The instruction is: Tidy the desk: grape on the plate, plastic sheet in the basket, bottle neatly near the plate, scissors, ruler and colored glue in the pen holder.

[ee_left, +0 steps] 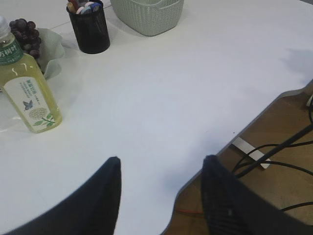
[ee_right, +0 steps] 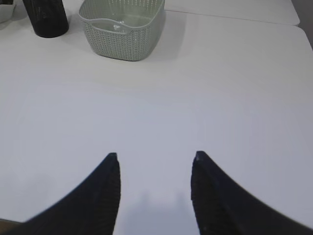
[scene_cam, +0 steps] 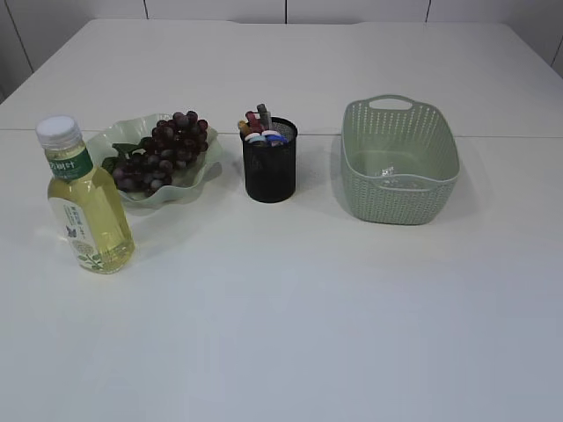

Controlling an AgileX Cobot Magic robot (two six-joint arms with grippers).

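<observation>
While parted, both end effectors (ee_left: pixel 161 164) (ee_right: pixel 154 156) hold nothing.

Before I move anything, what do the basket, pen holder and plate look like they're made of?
Basket: looks like moulded plastic, matte pale green, with a woven-pattern wall and a cut-out handle.
Pen holder: probably metal mesh, matte black; a fine grid shows on its wall.
Plate: pale green, wavy rim with a slight sheen, so glazed ceramic, glass or plastic; I can't tell which.

Grapes (scene_cam: pixel 165 151) on plate (scene_cam: pixel 108 139), bottle (scene_cam: pixel 85 204) upright beside it.
</observation>
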